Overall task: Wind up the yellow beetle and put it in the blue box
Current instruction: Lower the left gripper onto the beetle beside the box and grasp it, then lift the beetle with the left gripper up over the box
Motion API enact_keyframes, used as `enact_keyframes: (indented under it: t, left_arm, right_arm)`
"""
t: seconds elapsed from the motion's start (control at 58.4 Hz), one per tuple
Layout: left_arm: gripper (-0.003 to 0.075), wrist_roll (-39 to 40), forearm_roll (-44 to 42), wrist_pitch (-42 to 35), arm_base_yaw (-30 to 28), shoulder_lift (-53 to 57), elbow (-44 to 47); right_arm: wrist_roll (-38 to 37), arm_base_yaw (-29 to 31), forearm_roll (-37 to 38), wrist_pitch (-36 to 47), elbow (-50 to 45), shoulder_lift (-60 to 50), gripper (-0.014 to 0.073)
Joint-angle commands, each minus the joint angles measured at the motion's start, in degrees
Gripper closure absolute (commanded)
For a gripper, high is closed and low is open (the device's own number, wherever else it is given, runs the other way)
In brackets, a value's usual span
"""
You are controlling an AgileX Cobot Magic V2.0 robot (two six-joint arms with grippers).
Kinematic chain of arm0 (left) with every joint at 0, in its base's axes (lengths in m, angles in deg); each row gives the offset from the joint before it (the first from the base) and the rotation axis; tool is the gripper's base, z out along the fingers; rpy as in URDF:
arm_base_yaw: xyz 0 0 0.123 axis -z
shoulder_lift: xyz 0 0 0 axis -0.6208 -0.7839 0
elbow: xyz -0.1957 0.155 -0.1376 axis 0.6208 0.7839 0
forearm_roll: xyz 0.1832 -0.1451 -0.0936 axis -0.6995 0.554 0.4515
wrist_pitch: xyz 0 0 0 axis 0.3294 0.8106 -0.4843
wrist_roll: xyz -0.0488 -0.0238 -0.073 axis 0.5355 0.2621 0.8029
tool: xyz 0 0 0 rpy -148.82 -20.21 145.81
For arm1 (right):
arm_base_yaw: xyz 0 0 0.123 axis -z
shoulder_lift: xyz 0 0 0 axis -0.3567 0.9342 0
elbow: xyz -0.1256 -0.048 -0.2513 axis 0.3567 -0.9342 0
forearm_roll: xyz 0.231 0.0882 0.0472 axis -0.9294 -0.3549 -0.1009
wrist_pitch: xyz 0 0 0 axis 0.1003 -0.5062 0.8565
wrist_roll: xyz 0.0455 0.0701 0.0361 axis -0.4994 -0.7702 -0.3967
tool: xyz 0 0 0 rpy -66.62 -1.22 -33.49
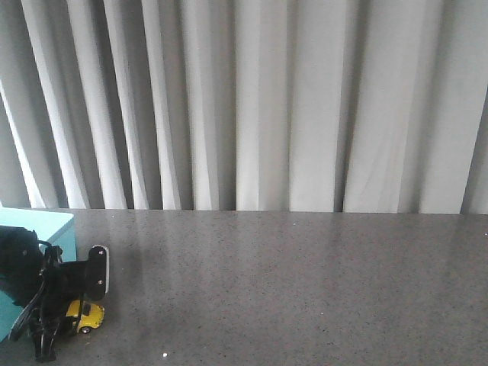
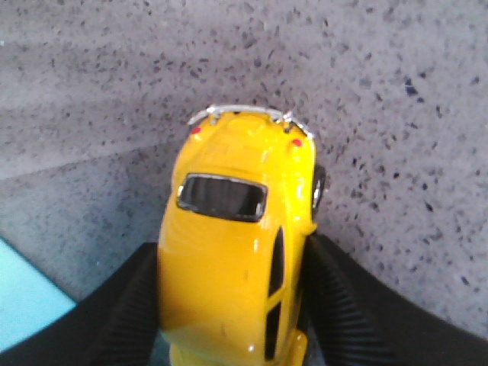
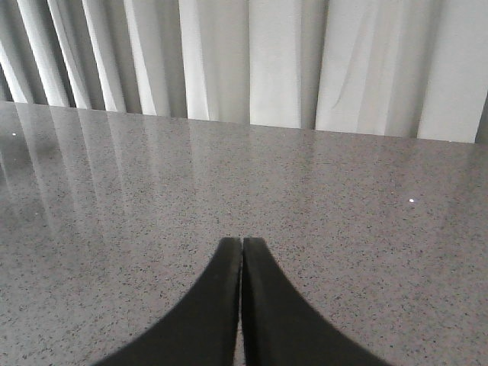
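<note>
We see the left pincer (image 2: 229, 305) clamped on the yellow beetle (image 2: 232, 252) – a pad against each flank – low over the grey desk (image 1: 305, 290), just beside the blue box (image 1: 38, 225) at the desk's left edge. Our right pincer (image 3: 242, 305) is closed on nothing.

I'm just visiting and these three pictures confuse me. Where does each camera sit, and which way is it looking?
Front view: looks forward over the grey table to the curtain; the left claw shows at the lower left, beside the blue box.
Left wrist view: rides the left arm, looking down at the yellow beetle between its fingers.
Right wrist view: rides the right arm, looking across bare table toward the curtain; the shut right claw shows.
Shared: front and left wrist views both show the beetle and box.
</note>
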State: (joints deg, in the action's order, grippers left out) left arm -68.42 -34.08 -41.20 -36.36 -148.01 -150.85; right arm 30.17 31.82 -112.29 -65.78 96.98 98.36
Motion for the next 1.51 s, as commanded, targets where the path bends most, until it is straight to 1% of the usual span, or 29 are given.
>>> enact_keyframes:
  t: [0.0, 0.034, 0.137, 0.188, 0.326, 0.446, 0.617, 0.703, 0.874, 1.045, 1.148, 1.234, 1.302, 1.371, 1.491]
  left_arm:
    - [0.0367, 0.59, 1.21, -0.16, -0.2, -0.32, -1.41]
    - [0.0387, 0.59, 1.21, 0.14, -0.2, -0.69, -1.41]
    - [0.049, 0.43, 1.21, 0.04, -0.15, -0.7, -1.51]
    - [0.0563, 0.43, 1.21, -0.21, -0.15, -0.56, -1.99]
    - [0.0729, 0.61, 2.79, -1.04, -0.2, 0.32, -3.92]
    - [0.0727, 0.61, 8.02, -1.32, -0.2, 2.07, -5.32]
    - [0.0727, 0.55, 16.23, -1.62, -0.2, 7.05, -6.45]
    - [0.0727, 0.42, 19.02, -1.62, -0.2, 10.06, -6.45]
    - [0.0727, 0.47, 19.21, -3.68, -0.2, 16.06, -6.45]
    - [0.0727, 1.73, 16.3, -10.25, -1.03, 22.24, -6.45]
    - [0.0727, 4.86, 15.8, -14.57, -4.59, 24.41, -6.45]
    - [0.0727, 9.82, 15.95, -19.77, -10.79, 24.13, -6.45]
    - [0.0727, 12.44, 16.2, -22.32, -15.44, 22.51, -6.45]
    - [0.0727, 15.19, 16.59, -23.43, -19.74, 20.32, -6.45]
    - [0.0727, 18.85, 16.77, -22.53, -22.89, 15.95, -6.45]
  right_arm:
    - [0.5, 0.09, -1.66, 1.88, 1.38, 0.14, 0.0601]
    - [0.5, 0.09, -1.66, 1.82, 1.38, 0.14, 0.0601]
    - [0.5, 0.09, -1.66, 1.75, 1.38, 0.14, 0.0601]
    - [0.5, 0.09, -1.66, 1.75, 1.38, 0.14, 0.0601]
    - [0.5, 0.09, -1.66, 1.75, 1.38, 0.14, 0.0601]
    - [0.5, 0.09, -1.66, 1.75, 1.38, 0.14, 0.0601]
    - [0.5, 0.09, -1.66, 1.75, 1.38, 0.14, 0.0601]
    - [0.5, 0.09, -1.66, 1.75, 1.38, 0.14, 0.0601]
    - [0.5, 0.09, -1.66, 1.75, 1.38, 0.14, 0.0601]
    - [0.5, 0.09, -1.66, 1.75, 1.38, 0.14, 0.0601]
    - [0.5, 0.09, -1.66, 1.75, 1.38, 0.14, 0.0601]
    - [0.5, 0.09, -1.66, 1.88, 1.38, 0.14, 0.0601]
    - [0.5, 0.09, -1.66, 1.75, 1.38, 0.14, 0.0601]
    - [0.5, 0.09, -1.66, 1.75, 1.38, 0.14, 0.0601]
    - [0.5, 0.09, -1.66, 1.75, 1.38, 0.14, 0.0601]
